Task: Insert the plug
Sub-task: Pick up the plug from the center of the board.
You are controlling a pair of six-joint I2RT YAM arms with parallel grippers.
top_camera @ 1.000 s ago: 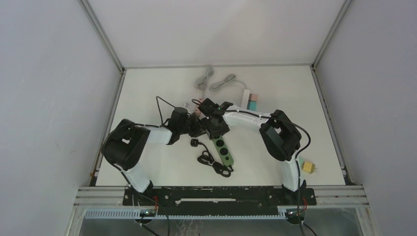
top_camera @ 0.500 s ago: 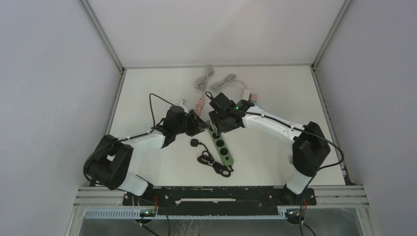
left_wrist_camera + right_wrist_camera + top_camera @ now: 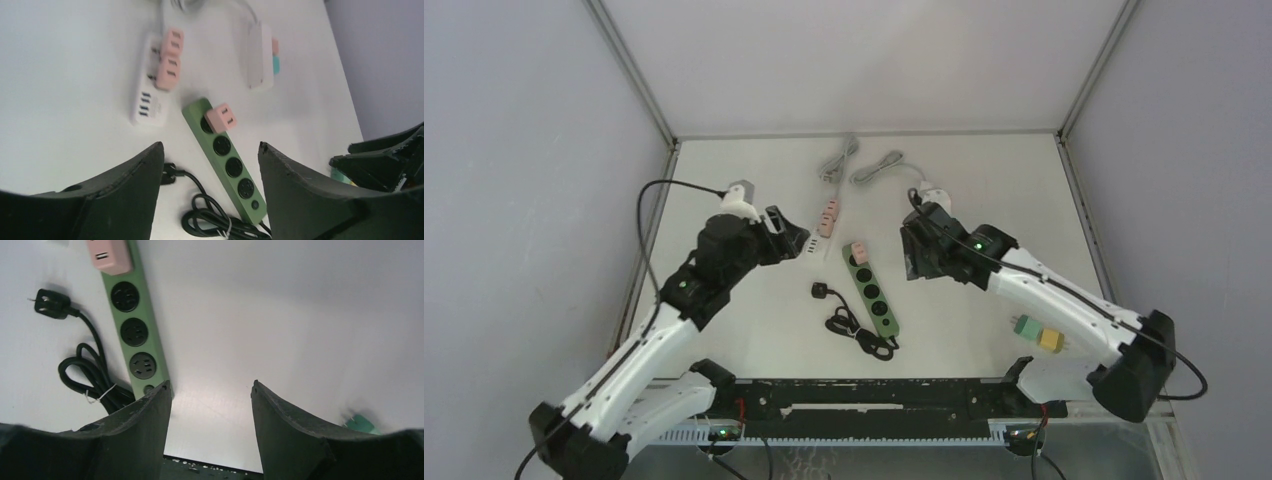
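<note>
2 empty, released: left gripper [image 3: 210,145], right gripper [image 3: 211,383]; green strip [image 3: 871,292] lengthwise far-to-near, pink plug [image 3: 857,251] at far end

Top view: fixed, high above and behind the arm bases [image 3: 709,380], which sit along the bottom edge. Looks down and forward over the whole desk [image 3: 984,180]; far off, so things are small.

Left wrist view: looks steeply down past the left claw [image 3: 210,147], fingers [image 3: 115,200] filling the lower corners. Mid-range, far side of the desk toward the top of the frame.

Right wrist view: looks down past the right claw [image 3: 210,385], nearer the desk, dark fingers across the bottom.

Shared by all three: green power strip [image 3: 874,295], pink plug [image 3: 857,252] on its end, black cord [image 3: 85,375]. The strip sits centre in the left wrist view and upper left in the right wrist view.
</note>
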